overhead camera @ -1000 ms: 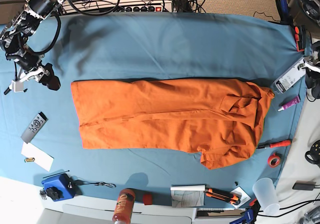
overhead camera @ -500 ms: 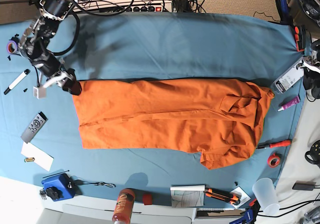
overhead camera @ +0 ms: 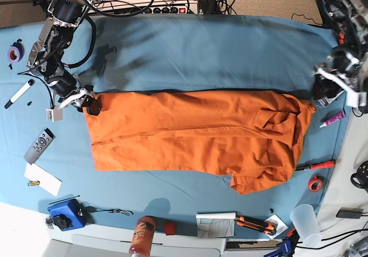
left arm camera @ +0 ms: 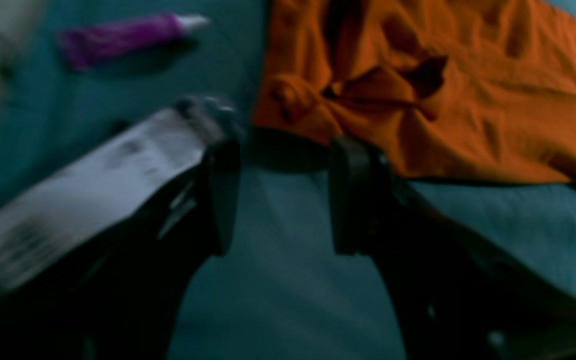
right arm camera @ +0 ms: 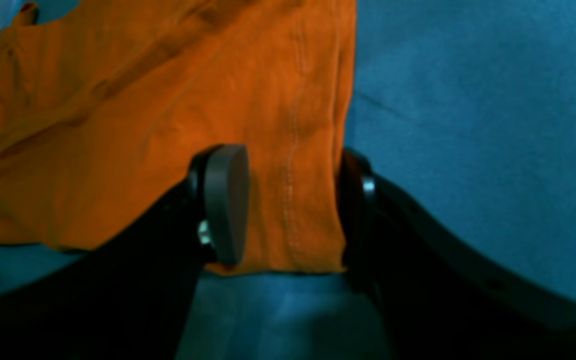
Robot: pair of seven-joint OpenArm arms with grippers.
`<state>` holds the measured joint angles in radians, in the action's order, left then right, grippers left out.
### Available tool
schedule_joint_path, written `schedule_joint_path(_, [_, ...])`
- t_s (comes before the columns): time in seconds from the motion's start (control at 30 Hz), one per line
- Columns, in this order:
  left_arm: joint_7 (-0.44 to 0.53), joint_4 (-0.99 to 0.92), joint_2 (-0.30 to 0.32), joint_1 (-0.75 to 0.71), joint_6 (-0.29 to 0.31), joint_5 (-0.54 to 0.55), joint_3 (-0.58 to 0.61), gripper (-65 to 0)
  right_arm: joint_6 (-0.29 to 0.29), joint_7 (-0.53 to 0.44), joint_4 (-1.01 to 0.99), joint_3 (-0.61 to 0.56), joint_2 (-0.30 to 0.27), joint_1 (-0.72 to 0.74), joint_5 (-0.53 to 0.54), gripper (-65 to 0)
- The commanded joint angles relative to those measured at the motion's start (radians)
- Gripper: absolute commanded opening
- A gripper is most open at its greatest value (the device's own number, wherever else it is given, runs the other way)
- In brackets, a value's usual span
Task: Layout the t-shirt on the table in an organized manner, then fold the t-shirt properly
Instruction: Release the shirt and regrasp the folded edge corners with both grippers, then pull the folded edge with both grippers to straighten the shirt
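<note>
Teal table [overhead camera: 201,44] carries the folded orange t-shirt [overhead camera: 195,136] at centre. Right gripper [right arm camera: 288,210], newly arrived at the nine-o'clock corner, straddles the hem, jaws wide, ungripped. Left gripper [left arm camera: 280,195] has reached three o'clock, open and empty; the next fold seems imminent.

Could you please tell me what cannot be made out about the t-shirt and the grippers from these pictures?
- Neck label: none shows on the t-shirt in any view; the folded cloth may hide it.
- Left gripper: the left wrist view is blurred; the white item beside it is unreadable.
</note>
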<state>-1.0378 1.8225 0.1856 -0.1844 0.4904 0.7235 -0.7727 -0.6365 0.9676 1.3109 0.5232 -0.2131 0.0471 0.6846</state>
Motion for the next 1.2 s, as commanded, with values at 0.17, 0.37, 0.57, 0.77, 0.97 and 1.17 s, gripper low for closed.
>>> schedule_joint_path(0.17, [0.024,-0.138,0.014,0.084,-0.056,0.017,0.07,-32.8,0.008,0.04,0.01,0.002,-0.013,0.005,-0.024,-37.4])
schedule_joint_path(0.37, [0.021,-0.236,0.014,0.172,-0.044,0.033,0.069,-32.8,0.007,0.056,0.01,0.002,-0.017,0.006,-0.023,-37.4])
schedule_joint_path(0.57, [0.008,-0.318,0.014,0.204,-0.045,0.033,0.07,-33.6,0.005,0.056,0.01,0.002,-0.017,0.006,-0.023,-37.5])
schedule_joint_path(0.77, [0.009,-0.32,0.014,0.201,-0.047,0.033,0.069,-62.7,0.005,0.054,0.01,0.002,-0.018,0.006,-0.037,-65.0])
schedule_joint_path(0.97, [0.01,-0.32,0.014,0.201,-0.044,0.027,0.069,-65.0,0.0,0.017,0.01,0.002,-0.041,0.042,-0.1,-65.0])
schedule_joint_path(1.17, [0.017,-0.32,0.014,0.201,-0.044,-0.013,0.036,-65.0,0.001,0.016,0.01,0.002,-0.126,0.09,-0.109,-65.0])
